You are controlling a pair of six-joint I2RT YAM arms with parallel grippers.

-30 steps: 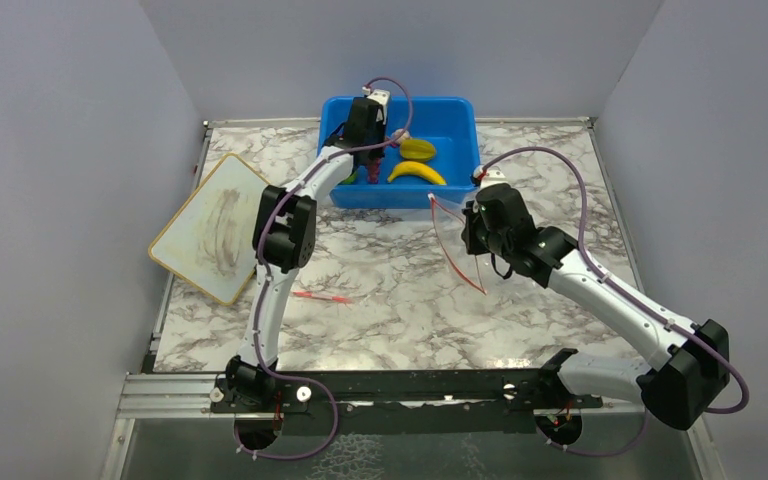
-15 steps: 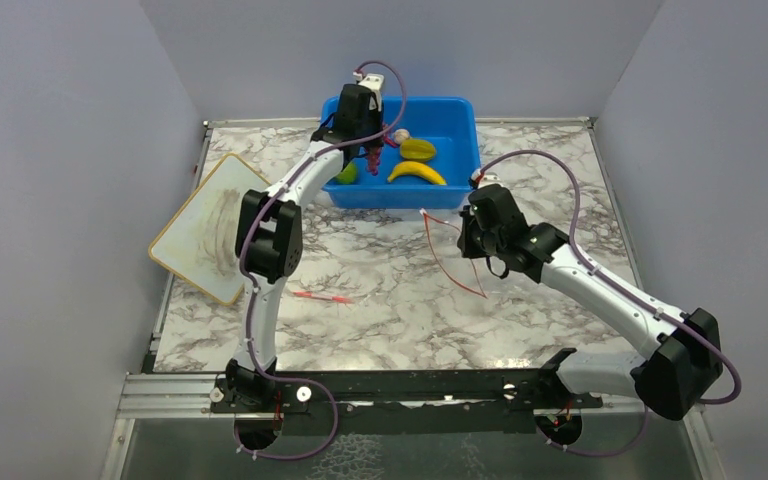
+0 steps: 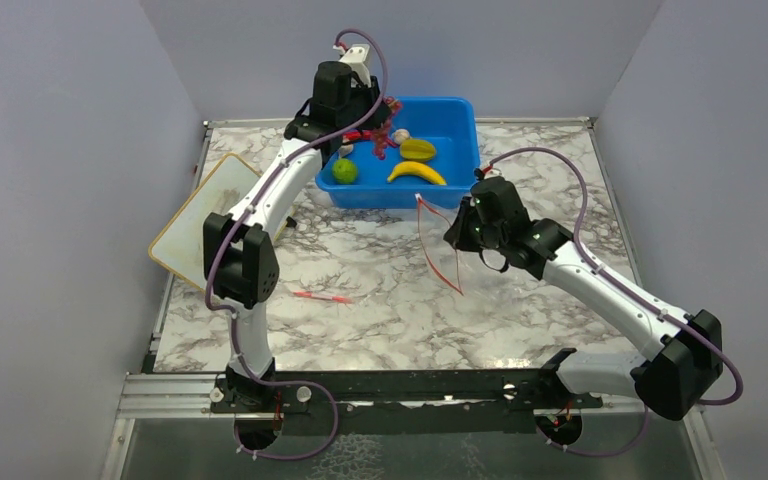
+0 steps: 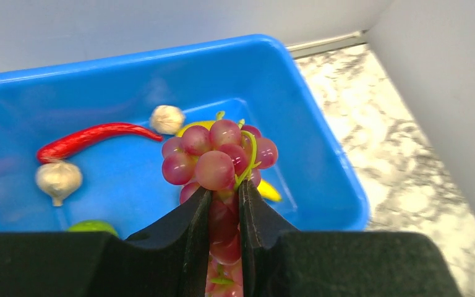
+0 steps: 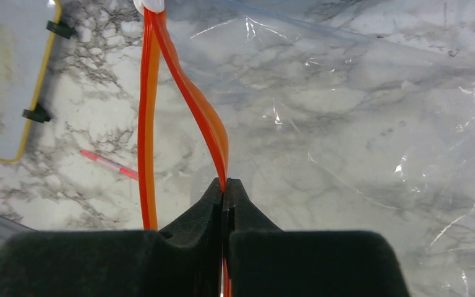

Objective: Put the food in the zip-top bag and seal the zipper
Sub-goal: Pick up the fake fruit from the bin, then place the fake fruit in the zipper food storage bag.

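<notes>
two arms at work: since a second ago the left has lifted the purple grape bunch (image 4: 216,158) out of the blue tub (image 3: 457,108), and the right has swung the zip-top bag (image 5: 359,124) slightly left. grey walls box in the marble tabletop (image 3: 380,290). left jaws, narrowly parted, clamp the grapes above the tub; right jaws pinch the bag's orange zipper (image 5: 146,124), holding it over the tabletop.

Blue tub (image 3: 380,196), yellow-edged board (image 3: 190,235), red stick (image 3: 322,296) on marble table (image 3: 390,310)
</notes>
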